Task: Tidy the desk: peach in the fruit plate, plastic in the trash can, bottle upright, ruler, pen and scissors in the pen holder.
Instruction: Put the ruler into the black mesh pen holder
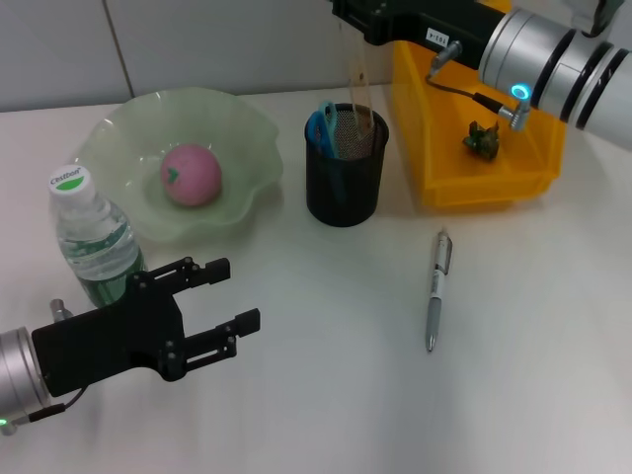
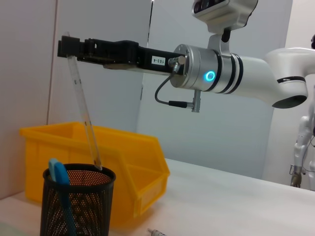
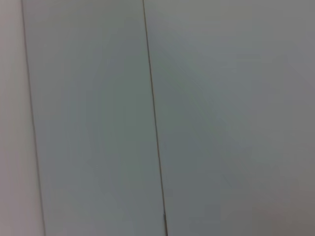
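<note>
Holding the clear ruler (image 2: pixel 83 118) by its top, your right tool (image 2: pixel 66 48) is clamped on it, right above the pen holder (image 1: pixel 345 166). Ruler's tip sits just over the opening. Your left tool (image 1: pixel 232 294) waits, fingers apart.

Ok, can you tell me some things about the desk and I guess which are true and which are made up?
1. The peach is in the green plate. True.
2. The bottle is lying on its side. False: it stands upright, cap on top.
3. The pen is already in the black holder. False: it lies on the table, beside the holder.
4. The right gripper holds a clear ruler with its lower end just above the holder. True.
5. The yellow bin has nothing in it. False: a small crumpled piece sits inside.
6. The left gripper is open near the bottle. True.
</note>
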### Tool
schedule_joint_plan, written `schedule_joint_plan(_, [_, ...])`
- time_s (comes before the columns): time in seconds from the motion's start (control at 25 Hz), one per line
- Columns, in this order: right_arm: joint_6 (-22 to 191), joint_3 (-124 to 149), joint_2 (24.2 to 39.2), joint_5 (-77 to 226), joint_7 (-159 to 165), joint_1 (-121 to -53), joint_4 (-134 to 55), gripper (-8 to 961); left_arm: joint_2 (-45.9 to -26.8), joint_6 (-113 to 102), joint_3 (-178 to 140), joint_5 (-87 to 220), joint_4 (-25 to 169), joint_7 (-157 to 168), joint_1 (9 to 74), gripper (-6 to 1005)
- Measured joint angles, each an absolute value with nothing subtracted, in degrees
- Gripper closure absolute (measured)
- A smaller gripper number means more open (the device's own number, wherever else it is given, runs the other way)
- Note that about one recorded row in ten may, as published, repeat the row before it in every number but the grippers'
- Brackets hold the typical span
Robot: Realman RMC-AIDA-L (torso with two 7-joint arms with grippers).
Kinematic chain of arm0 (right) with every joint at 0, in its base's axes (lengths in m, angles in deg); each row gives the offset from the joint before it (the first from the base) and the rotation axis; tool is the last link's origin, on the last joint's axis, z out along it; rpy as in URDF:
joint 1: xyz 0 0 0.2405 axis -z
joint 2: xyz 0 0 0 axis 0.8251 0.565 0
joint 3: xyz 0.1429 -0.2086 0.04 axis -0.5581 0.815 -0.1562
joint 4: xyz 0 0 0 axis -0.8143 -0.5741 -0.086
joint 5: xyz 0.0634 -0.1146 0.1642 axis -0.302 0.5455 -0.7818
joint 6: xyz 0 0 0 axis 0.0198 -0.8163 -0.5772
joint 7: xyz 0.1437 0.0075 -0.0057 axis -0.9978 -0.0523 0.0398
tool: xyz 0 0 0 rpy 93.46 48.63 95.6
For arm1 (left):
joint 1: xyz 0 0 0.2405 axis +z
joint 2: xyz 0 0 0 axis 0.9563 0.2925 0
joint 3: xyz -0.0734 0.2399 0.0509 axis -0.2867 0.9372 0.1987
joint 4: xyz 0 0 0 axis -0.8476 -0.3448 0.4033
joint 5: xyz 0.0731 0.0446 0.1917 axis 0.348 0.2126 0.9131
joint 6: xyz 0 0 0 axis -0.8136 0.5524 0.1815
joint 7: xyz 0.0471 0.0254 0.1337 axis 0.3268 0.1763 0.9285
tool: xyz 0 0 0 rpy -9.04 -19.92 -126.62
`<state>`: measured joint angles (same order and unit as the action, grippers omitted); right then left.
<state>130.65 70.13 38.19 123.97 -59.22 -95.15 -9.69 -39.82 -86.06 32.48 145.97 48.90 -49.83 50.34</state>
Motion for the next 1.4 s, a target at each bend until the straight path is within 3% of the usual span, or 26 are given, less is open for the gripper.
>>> schedule_joint_plan(1.4, [127.2,73.6,38.43,122.2,-53.1,-98.0,-16.8,530,-39.67,-87.4,32.4,146.0,48.7,-49.9,51.0,286])
